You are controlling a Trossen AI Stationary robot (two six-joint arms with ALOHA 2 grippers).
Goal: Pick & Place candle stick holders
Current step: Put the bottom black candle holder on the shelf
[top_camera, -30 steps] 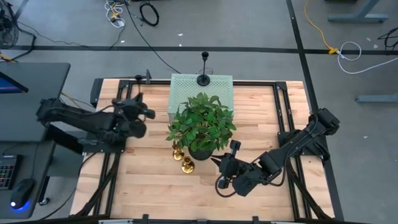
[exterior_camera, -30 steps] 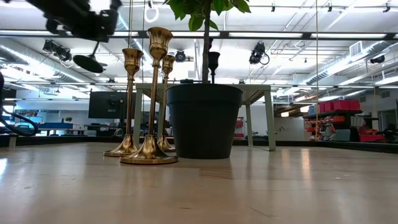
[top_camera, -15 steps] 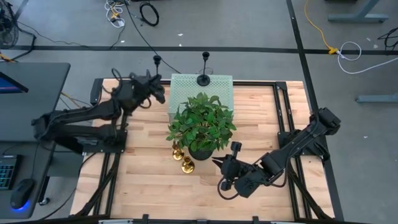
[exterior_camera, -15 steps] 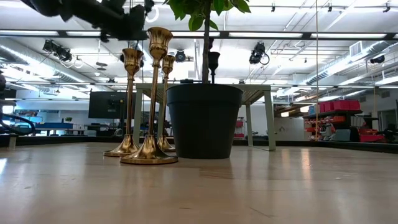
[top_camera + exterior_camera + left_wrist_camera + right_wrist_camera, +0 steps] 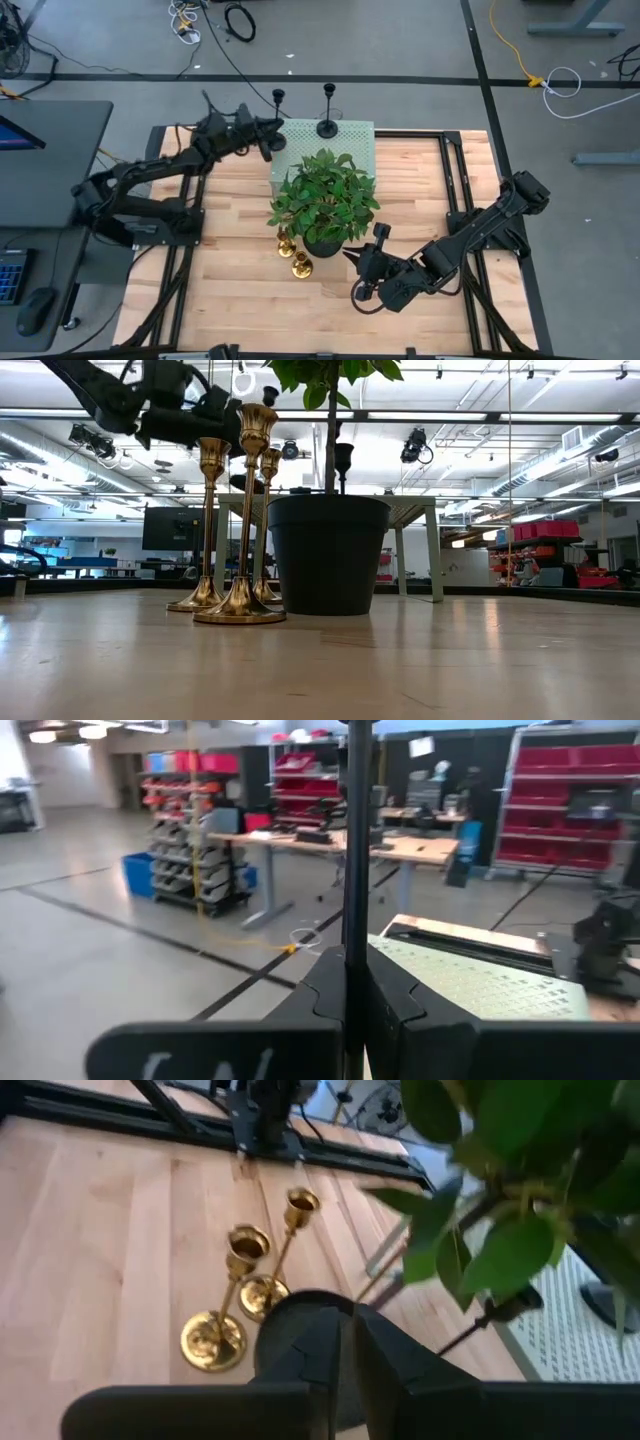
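Observation:
My left gripper is high over the table's far left, beside the pale mat, shut on a black candle stick holder. A second black holder stands by its base on the mat. Three gold holders stand by their bases on the table at the plant pot's near left; they also show in the low view and the right wrist view. My right gripper is shut and empty, high by the pot's near right side. My left gripper pinches the black holder's slim stem between its two fingers, which come from the table's left and lie across the stem. The holder is lifted clear, a little tilted, with its cup above the fingers and its round base below them.
A leafy plant in a black pot stands mid-table, with the pot showing in the low view. Its leaves overhang the mat's near edge and the gold holders. Black frame rails run along the table's sides. Bare wood lies near and left.
My left gripper has swung from the table's left side toward the far edge and then right, toward the mat, carrying the black holder lifted clear the whole way. My right arm has kept still.

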